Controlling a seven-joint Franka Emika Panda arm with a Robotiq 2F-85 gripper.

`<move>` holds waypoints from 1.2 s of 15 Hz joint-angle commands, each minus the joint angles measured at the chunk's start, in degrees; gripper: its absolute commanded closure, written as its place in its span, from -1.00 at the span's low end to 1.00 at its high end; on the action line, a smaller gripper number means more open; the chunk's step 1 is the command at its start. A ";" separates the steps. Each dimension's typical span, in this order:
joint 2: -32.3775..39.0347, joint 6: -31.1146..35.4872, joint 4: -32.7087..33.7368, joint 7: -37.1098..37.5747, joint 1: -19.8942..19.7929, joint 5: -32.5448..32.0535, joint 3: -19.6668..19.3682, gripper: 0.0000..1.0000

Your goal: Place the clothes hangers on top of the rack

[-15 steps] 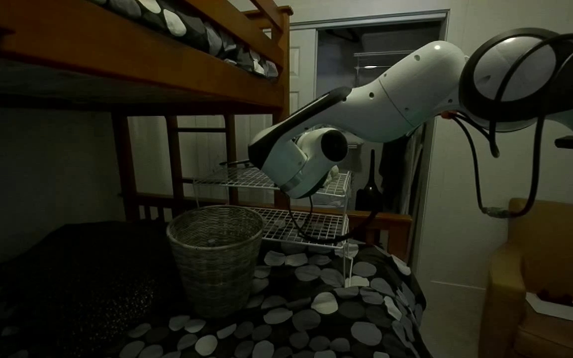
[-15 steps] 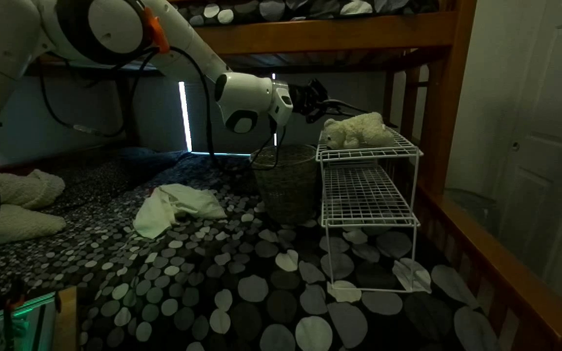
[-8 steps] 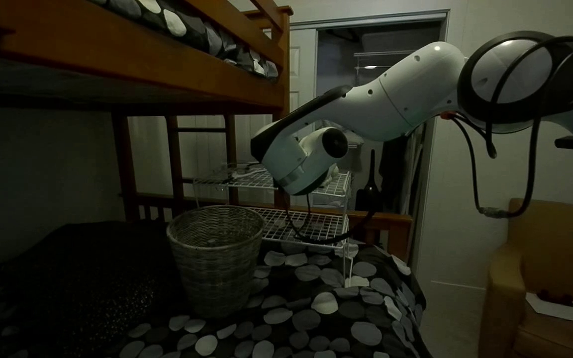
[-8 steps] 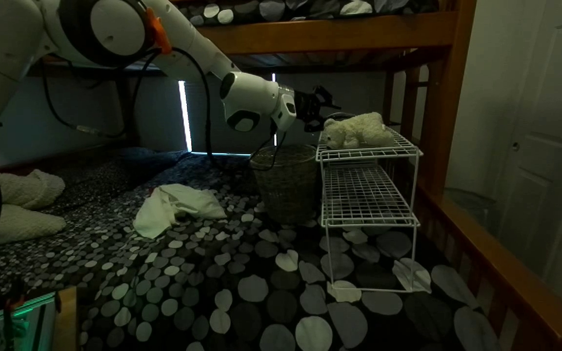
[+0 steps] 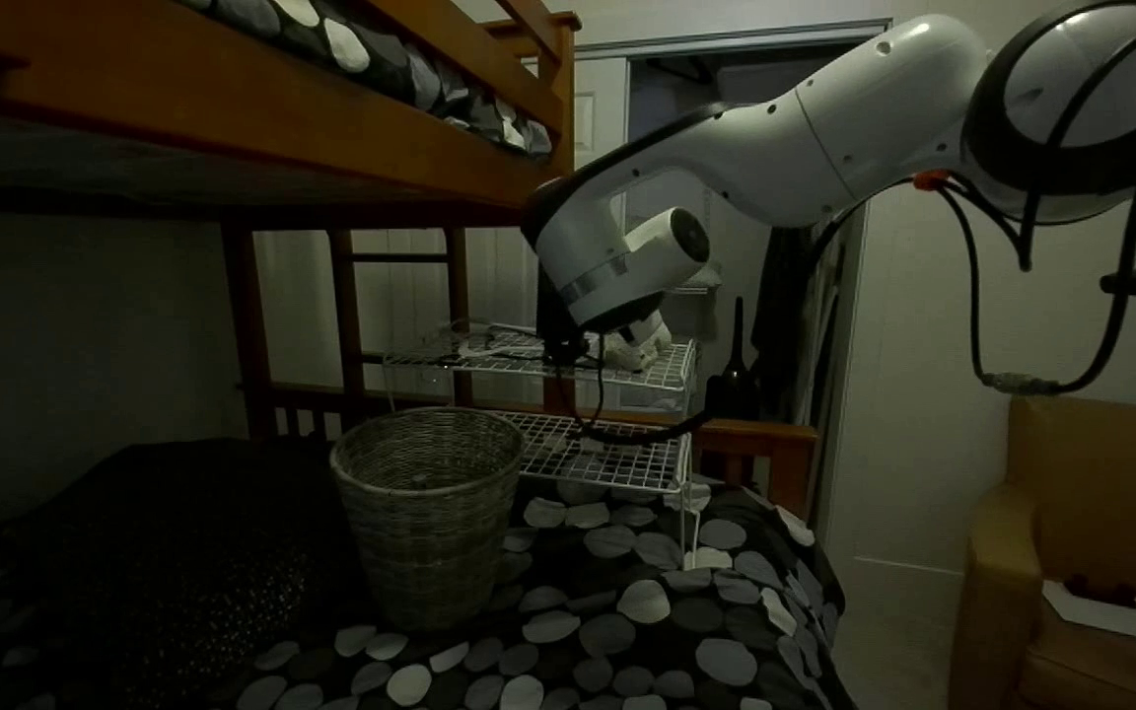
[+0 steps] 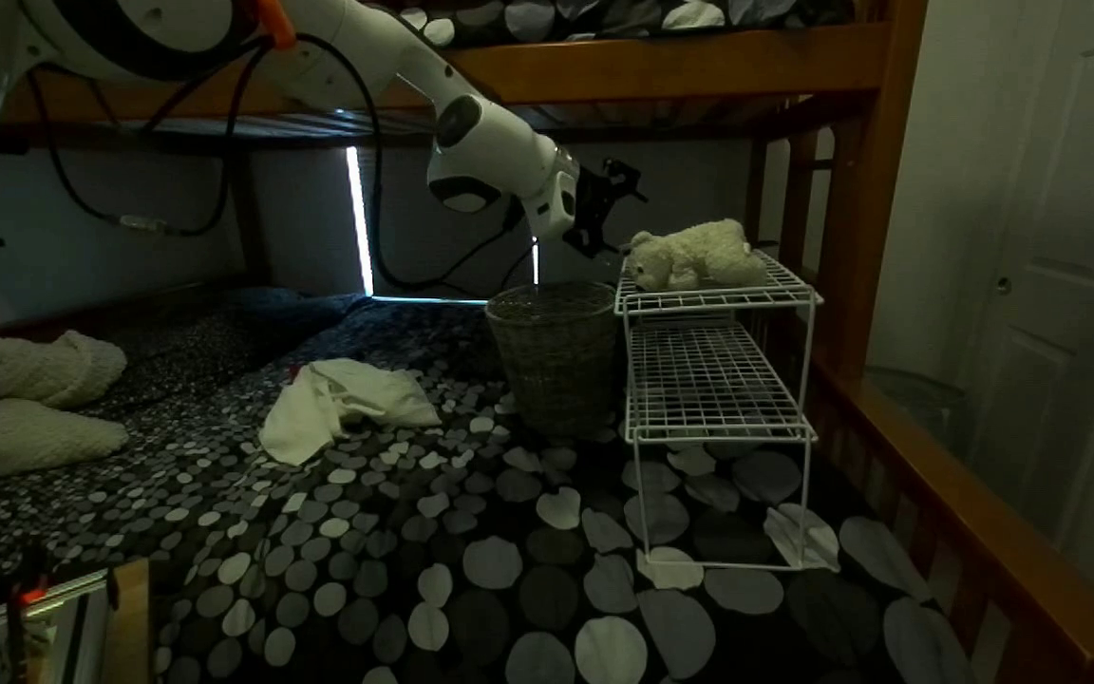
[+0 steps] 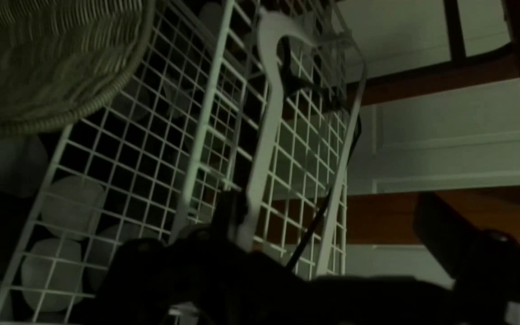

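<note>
Hangers (image 7: 265, 149) are lying atop rack (image 6: 713, 380), wrist-view centre, gripper (image 7: 330, 196) now backing away, jaws gaping wide, holding nothing, placement seemingly finishing.

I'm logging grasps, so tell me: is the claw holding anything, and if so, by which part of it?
Nothing is held: the claw stands open, and the clothes hangers lie on top of the rack.

Rack (image 6: 713, 380), right of frame in an exterior view, looked like smooth, white-coated metal wire. Pale clothes hangers (image 7: 269, 126), top centre in the wrist view, looked like smooth plastic. Basket (image 5: 430, 542) was rough woven wicker. Bed frame (image 5: 233, 108), upper left, was wood, slight sheen. Bedspread (image 6: 395, 570) was matt cloth; bear (image 6: 699, 255), fuzzy plush. Arm (image 5: 780, 158) was smooth, glossy.
</note>
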 commanded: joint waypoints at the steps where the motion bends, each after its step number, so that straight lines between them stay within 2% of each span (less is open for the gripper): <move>1: -8.84 -12.93 -6.09 -1.16 -1.61 5.53 0.24 -1.00; 5: -14.61 -28.47 -8.70 -1.30 -1.45 5.94 -0.92 -1.00; 11: -26.25 -43.41 -23.11 -5.14 -0.58 -1.60 -2.90 -1.00; 15: -36.99 -51.26 -35.44 -8.72 -2.52 -10.91 -5.78 -1.00; 18: -44.44 -55.31 -41.94 -8.08 -5.80 -23.38 -8.17 -1.00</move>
